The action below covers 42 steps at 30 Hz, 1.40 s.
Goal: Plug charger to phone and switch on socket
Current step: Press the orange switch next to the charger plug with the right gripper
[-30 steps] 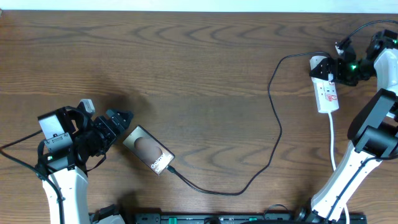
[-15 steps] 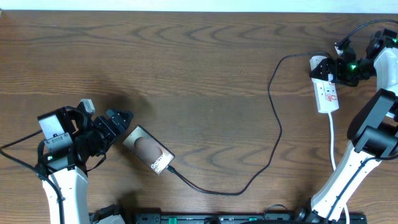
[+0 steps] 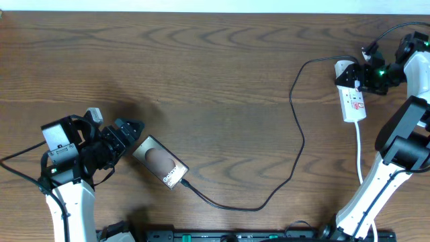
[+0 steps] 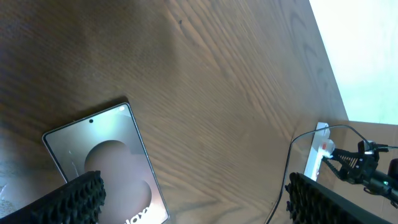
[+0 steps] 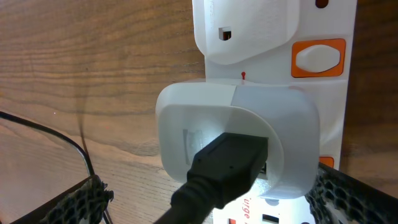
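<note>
The phone (image 3: 159, 162) lies flat at the lower left, and its top half shows in the left wrist view (image 4: 102, 163). The charger cable (image 3: 300, 144) runs from the phone's lower end, where its tip looks inserted, to the white plug head (image 3: 345, 68). The plug head (image 5: 239, 140) sits in the white socket strip (image 3: 354, 101), with the black connector (image 5: 227, 163) in it. My left gripper (image 3: 130, 130) is open and empty just behind the phone's upper end. My right gripper (image 5: 208, 191) is open, its fingers apart on either side of the plug head, by the orange switch (image 5: 318, 57).
The socket strip's white cord (image 3: 359, 158) runs down toward the right arm's base (image 3: 376, 188). The charger cable loops across the table's right half. Black robot cables trail at the left arm (image 3: 20, 158) and the top right corner (image 3: 390, 30).
</note>
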{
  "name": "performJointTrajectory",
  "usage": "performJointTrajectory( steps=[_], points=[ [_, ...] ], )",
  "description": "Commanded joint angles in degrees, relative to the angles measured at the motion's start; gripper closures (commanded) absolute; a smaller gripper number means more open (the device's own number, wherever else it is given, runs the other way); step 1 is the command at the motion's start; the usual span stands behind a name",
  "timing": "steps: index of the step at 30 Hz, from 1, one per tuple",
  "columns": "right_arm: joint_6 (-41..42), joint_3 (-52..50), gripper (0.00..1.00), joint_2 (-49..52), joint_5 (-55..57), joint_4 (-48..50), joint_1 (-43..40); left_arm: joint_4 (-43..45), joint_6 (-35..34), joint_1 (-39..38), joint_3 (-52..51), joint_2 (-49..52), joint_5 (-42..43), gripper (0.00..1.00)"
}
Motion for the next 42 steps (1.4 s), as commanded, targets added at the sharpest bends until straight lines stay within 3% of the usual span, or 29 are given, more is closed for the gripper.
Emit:
performJointTrajectory(
  steps=[1, 15, 42],
  points=[
    [0.8, 0.8, 0.01, 0.4, -2.5, -0.2, 0.8, 0.0, 0.3, 0.2, 0.9, -0.2, -0.7, 0.09],
    [0.8, 0.7, 0.01, 0.4, -8.5, 0.0, 0.8, 0.0, 0.3, 0.2, 0.9, -0.2, -0.7, 0.08],
    [0.3, -4.8, 0.01, 0.4, -8.4, 1.4, 1.5, 0.0, 0.3, 0.2, 0.9, -0.2, -0.7, 0.08]
  ],
)
